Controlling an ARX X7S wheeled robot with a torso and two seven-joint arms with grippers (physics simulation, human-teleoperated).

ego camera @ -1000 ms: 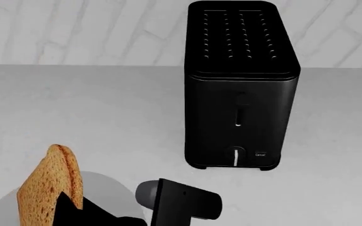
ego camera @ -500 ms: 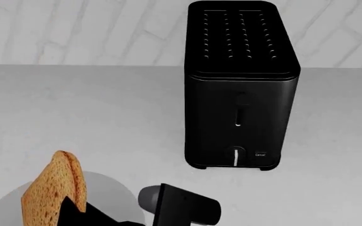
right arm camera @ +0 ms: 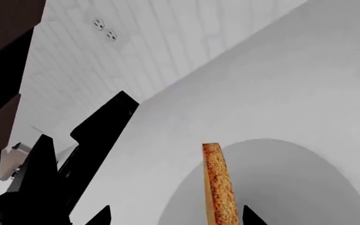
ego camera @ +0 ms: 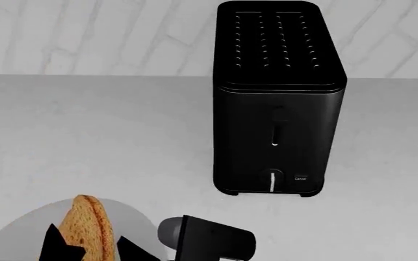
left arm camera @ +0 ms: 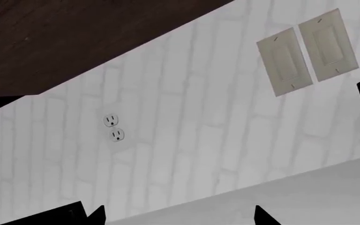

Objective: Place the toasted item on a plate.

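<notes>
Right gripper [ego camera: 85,249]: lower left of head view, black fingers either side of the toast, open, not holding it
Toast [ego camera: 89,228]: edge-on, above the plate
Plate [ego camera: 133,223]: lower left, on the counter [ego camera: 122,141]
Toaster [ego camera: 278,98]: upper right, well apart
Left gripper [left arm camera: 174,218]: only fingertips show, spread apart, nothing between

My right gripper [ego camera: 85,247] ends in matte black, sharply pointed fingertips [ego camera: 55,244] with angular, faceted edges. Behind them sits a black boxy wrist housing [ego camera: 216,238] with a rounded grey cylindrical cap [ego camera: 170,229]. No cables or markings visible.
</notes>
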